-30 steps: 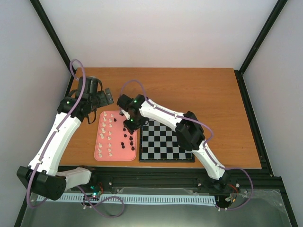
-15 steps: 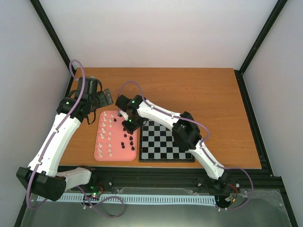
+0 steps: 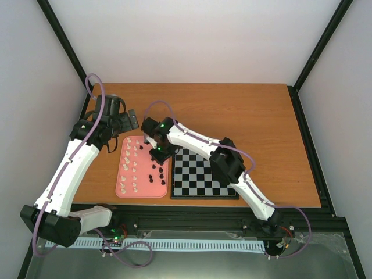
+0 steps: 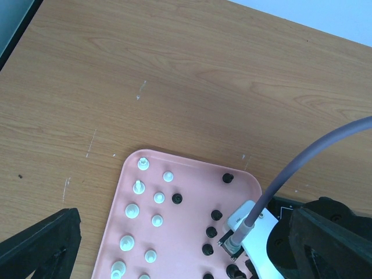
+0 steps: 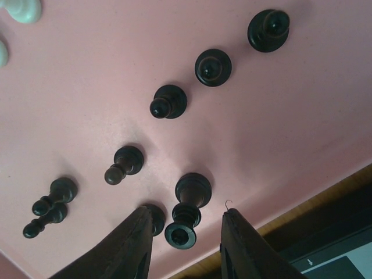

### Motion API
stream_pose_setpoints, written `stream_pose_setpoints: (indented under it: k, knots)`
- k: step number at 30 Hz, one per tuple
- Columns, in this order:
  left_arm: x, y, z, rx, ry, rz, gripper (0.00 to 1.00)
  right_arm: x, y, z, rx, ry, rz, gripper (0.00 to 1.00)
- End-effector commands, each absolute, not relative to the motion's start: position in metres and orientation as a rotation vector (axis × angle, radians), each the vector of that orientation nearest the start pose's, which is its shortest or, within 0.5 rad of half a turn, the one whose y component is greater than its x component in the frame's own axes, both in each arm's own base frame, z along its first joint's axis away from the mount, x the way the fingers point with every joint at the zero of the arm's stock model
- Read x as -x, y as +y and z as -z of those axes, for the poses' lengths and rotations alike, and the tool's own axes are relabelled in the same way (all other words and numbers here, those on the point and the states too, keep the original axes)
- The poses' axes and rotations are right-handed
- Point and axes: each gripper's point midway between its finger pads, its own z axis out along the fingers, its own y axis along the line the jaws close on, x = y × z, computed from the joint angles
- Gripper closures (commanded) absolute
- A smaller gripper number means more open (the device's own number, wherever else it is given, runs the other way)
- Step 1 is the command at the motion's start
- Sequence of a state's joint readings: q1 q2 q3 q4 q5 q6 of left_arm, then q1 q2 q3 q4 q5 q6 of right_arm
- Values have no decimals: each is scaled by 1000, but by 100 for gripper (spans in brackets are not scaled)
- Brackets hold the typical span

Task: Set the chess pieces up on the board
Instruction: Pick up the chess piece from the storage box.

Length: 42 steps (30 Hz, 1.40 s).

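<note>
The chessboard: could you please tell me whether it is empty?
Empty where visible: the chessboard shows only bare squares, with the pieces on the pink tray; the right arm hides part of it.

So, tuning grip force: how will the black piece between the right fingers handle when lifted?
The black piece looks small and glossy: probably light, possibly slippery in the right gripper. Tall on a narrow round base, it may tip if nudged.

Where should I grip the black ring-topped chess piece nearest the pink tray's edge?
Grip the black ring-topped chess piece at its narrow waist, right pincer from above: it stands upright, with a second black piece crowding one side.
</note>
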<state>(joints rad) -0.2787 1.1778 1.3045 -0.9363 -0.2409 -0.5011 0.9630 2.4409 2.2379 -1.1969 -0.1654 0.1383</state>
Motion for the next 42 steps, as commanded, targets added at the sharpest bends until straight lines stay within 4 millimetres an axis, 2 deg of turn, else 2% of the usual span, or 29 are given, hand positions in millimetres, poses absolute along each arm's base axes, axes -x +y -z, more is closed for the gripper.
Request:
stream_pose_setpoints:
  k: [1, 10, 17, 20, 23, 26, 30, 33, 37, 42]
  knots:
    - [-319, -45, -274, 390, 2318, 76, 0, -269, 440, -45, 1275, 2803, -307, 62]
    - [-319, -45, -274, 391, 2315, 76, 0, -273, 437, -44, 1263, 2798, -268, 78]
    - [-318, -44, -274, 393, 2315, 79, 0, -274, 439, -50, 1264, 2780, -282, 92]
    - [-317, -44, -273, 394, 2313, 76, 0, -277, 443, -65, 1251, 2743, -309, 93]
    - [-316, -43, -273, 394, 2313, 76, 0, -284, 448, -90, 1214, 2686, -345, 93]
    - [-316, -43, -274, 395, 2309, 76, 0, -289, 442, -115, 1166, 2664, -343, 93]
    - [-318, -43, -276, 392, 2306, 73, 0, -295, 424, -140, 1078, 2670, -338, 93]
    - [-319, -43, -278, 385, 2302, 69, 0, -298, 401, -156, 1007, 2685, -307, 93]
    - [-320, -43, -280, 377, 2299, 67, 0, -297, 351, -155, 906, 2737, -204, 94]
    - [-321, -46, -276, 374, 2314, 83, 0, -289, 280, -154, 676, 2810, -129, 95]
